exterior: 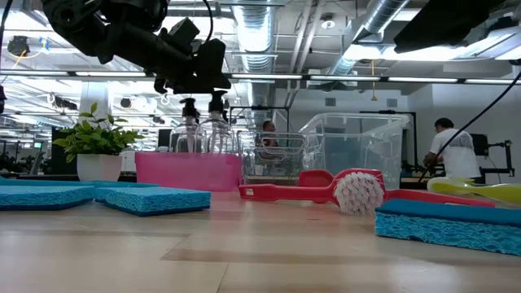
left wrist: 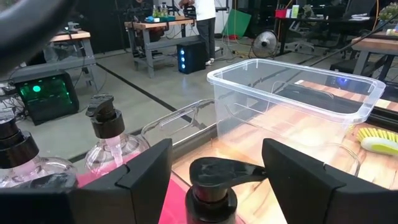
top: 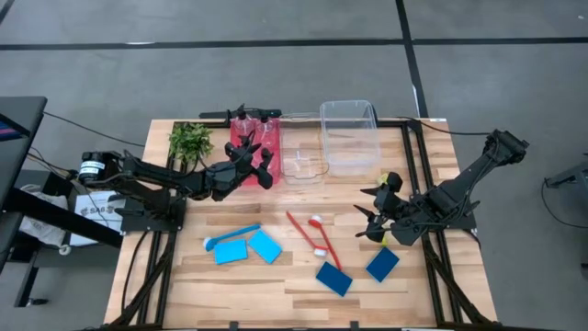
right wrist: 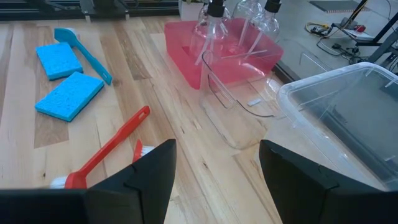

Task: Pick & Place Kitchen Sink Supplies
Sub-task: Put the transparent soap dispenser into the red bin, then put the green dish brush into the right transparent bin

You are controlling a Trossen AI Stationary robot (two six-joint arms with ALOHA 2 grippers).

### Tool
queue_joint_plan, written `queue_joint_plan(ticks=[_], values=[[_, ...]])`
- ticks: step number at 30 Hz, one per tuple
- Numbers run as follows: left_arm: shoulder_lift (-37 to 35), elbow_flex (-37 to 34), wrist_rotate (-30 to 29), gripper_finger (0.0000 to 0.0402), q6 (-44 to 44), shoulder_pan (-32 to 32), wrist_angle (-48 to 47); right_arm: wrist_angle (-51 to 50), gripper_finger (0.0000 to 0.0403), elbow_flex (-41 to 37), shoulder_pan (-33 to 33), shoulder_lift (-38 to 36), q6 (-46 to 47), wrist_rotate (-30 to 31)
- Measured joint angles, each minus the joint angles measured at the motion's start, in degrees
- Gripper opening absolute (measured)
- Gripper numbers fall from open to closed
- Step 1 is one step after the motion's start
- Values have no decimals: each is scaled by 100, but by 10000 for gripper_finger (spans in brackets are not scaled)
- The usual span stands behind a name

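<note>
Now the left gripper (top: pixel 262 165) hangs over the pink bin (top: pixel 250 158), its two fingers (left wrist: pixel 146 171) spread apart on either side of the black top of one pump bottle (left wrist: pixel 211 186) that stands just below it; the fingers are near this top, but whether they touch it cannot be told. Three more pump bottles (left wrist: pixel 112 146) stand in the same bin, just beside this gripper. Beyond it, toward the right arm, come the small clear bin (top: pixel 301 154) and then the large clear bin (top: pixel 349 136). The right gripper (top: pixel 377 216) waits with open fingers, holding nothing, near the right edge of the table (top: pixel 276 280). A yellow-green brush (top: pixel 386 179) lies just beside it, near the large clear bin. Two dark-blue sponges (top: pixel 382 264) lie close in front of it, and two red brushes (top: pixel 312 241) are between them and the two light-blue sponges (top: pixel 248 246). A blue brush (top: pixel 230 236) lies touching the light-blue sponges, well apart from both grippers.
</note>
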Motion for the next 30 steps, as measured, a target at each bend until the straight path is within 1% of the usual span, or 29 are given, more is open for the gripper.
queue_joint_plan(ticks=[16,21,30], values=[[-15,0,-13,250,241,-197,-4,0,224,0,-2,0,2,-3],[-195,-1,-20,250,313,-255,0,0,224,0,-2,0,2,-38],[-691,0,-26,250,617,-642,-24,0,224,0,-6,0,2,-46]])
